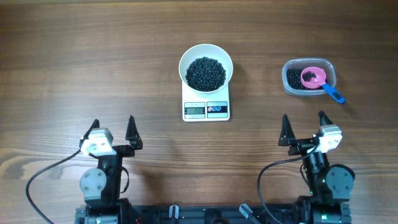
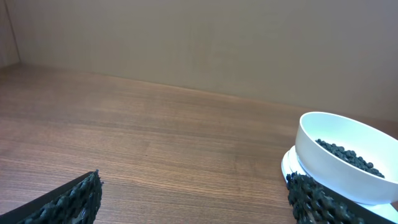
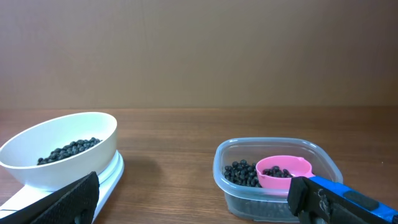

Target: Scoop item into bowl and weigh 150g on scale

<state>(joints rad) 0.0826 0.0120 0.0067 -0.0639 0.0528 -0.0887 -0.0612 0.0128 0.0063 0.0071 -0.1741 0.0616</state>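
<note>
Listing what lies before me, largest first.

First, the table (image 1: 74,56): brown wood grain, bearing everything.

Next, my left gripper (image 1: 113,124) and right gripper (image 1: 303,118): both sit at the near edge, well apart from the goods. Their jaws are spread as wide as they go, with nothing between them.

Then the scale (image 1: 206,109): white, rectangular, mid-table, display facing me. The digits are too small to read.

On it, the bowl (image 1: 183,67): round, white, upright on the platform. Its sides are smooth, so I judge it rigid and slippery, best left where it stands.

To the right, the tub (image 1: 286,84): clear plastic, well apart from the scale and straight ahead of my right gripper. It is probably light and may slide if nudged.

Inside that, the scoop (image 1: 321,79): a pink cup resting in the tub, its blue handle (image 1: 334,94) jutting over the near right rim. It looks like stiff, light plastic. The handle is where I would pinch it, keeping it level.

Last, the item (image 1: 206,73): small round black pellets. One heap lies in the bowl, a remainder in the tub and a few in the cup. They look loose, hard and quick to roll. I judge them no good for pinching singly, so they should go by scoop and be tipped slowly.
</note>
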